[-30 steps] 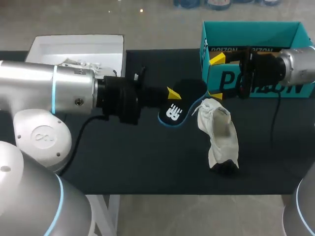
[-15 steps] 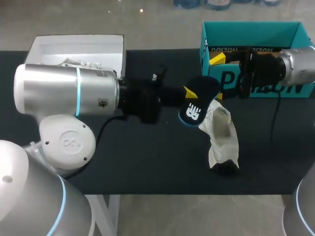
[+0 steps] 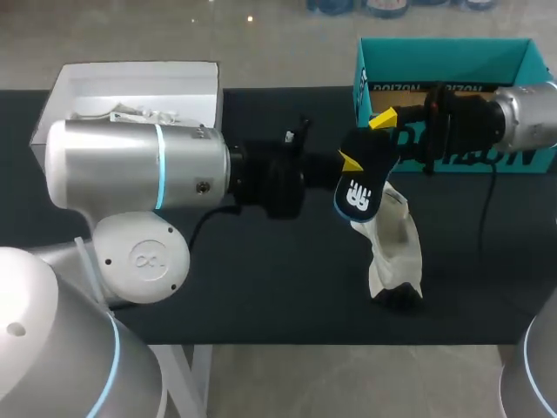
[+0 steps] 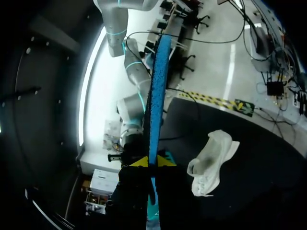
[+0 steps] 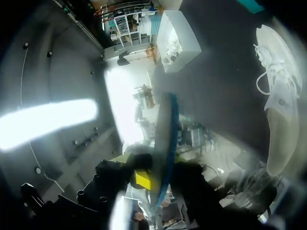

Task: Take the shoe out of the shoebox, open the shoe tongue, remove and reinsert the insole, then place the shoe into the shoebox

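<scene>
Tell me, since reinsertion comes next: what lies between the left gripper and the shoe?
Only the insole, pinched in the left gripper and reaching over the laced end of the shoe, as the head view shows.

The table (image 3: 261, 287) before me has a black top that fills the middle of the frame from side to side. A white leg (image 3: 196, 370) shows at lower left. Pale grey floor (image 3: 261, 39) lies along the top and bottom edges, with a small glint of light (image 3: 251, 17) at upper middle.

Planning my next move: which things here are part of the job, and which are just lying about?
Job: insole, held by left gripper; white shoe; teal shoebox.
Lying about: white box holding crumpled paper.
</scene>
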`<action>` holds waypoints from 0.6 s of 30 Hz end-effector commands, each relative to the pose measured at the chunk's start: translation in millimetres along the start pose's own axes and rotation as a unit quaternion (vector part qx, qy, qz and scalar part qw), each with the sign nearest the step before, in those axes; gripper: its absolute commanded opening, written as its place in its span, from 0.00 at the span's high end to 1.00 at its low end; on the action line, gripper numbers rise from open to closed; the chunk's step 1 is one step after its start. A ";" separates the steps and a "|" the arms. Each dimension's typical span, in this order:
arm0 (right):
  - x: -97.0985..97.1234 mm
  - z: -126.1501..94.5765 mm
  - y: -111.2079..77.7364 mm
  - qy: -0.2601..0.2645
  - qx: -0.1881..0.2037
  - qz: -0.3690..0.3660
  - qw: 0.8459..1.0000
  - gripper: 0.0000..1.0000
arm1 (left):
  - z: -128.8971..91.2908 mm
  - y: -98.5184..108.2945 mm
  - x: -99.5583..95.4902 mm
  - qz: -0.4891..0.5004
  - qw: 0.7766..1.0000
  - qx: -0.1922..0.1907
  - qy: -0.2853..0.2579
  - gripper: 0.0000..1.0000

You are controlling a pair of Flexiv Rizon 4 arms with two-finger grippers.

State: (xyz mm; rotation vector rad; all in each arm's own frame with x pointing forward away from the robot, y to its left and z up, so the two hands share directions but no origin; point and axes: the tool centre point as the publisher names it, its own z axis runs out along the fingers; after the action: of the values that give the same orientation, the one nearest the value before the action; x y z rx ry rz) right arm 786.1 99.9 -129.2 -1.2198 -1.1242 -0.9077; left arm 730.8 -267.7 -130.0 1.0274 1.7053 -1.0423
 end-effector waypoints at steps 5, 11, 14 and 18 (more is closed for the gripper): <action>-0.1 0.4 0.5 -0.001 0.000 0.000 1.000 1.00 | -2.2 -5.4 1.3 -0.003 1.000 -0.011 0.000 1.00; -0.1 0.4 0.5 -0.001 0.000 0.000 1.000 1.00 | -4.0 -6.9 4.1 -0.013 1.000 -0.014 -0.001 0.94; -0.1 0.4 0.5 -0.001 0.000 0.000 1.000 1.00 | -5.9 -9.9 4.3 -0.014 1.000 -0.009 0.000 0.00; -0.1 0.4 0.5 -0.001 0.000 0.000 1.000 1.00 | -22.9 -12.2 2.2 -0.025 1.000 0.002 -0.014 0.00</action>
State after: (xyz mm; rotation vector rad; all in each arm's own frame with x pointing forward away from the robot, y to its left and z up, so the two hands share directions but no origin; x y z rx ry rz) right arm 785.9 100.0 -129.4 -1.2197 -1.1240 -0.9082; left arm 718.6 -267.1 -122.8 0.9730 1.7290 -1.0681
